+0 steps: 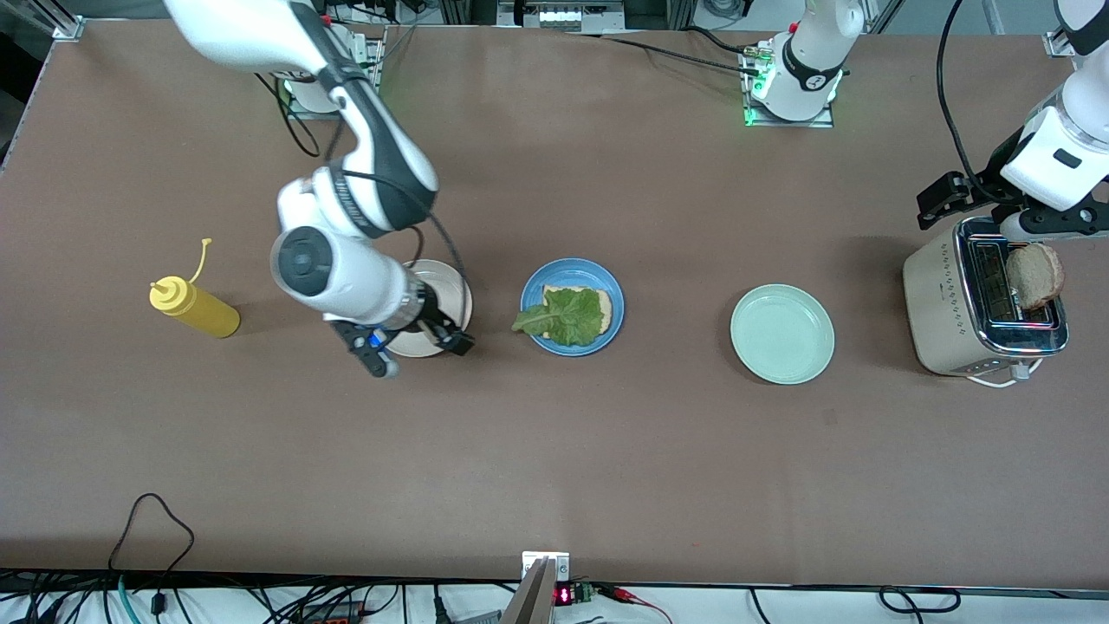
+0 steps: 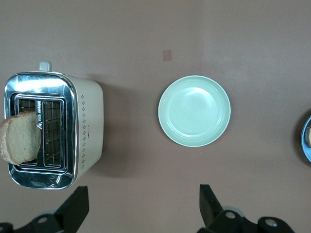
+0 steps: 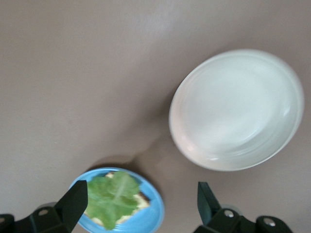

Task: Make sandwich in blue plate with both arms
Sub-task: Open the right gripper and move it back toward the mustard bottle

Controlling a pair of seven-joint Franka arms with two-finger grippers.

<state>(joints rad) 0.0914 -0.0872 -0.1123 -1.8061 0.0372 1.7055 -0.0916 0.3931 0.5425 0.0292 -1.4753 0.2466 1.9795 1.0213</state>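
Observation:
The blue plate (image 1: 541,282) sits mid-table with a tan bread slice (image 1: 608,305) on it and a ruffled green lettuce leaf (image 1: 567,316) on top of the bread. The right wrist view shows that plate (image 3: 154,213), the lettuce (image 3: 112,199) and a bread corner (image 3: 143,200). My right gripper (image 1: 420,354) hangs open and empty over the cream-white plate (image 1: 450,290). A second bread slice (image 1: 1035,276) stands in the toaster (image 1: 940,303). Above the toaster my left gripper (image 1: 1031,227) is open, holding nothing; its wrist view shows that slice (image 2: 19,138).
A pale mint-green plate (image 1: 782,334) lies between the blue plate and the toaster. A yellow squeeze bottle (image 1: 195,308) lies toward the right arm's end of the table. Cables run along the table edge nearest the front camera.

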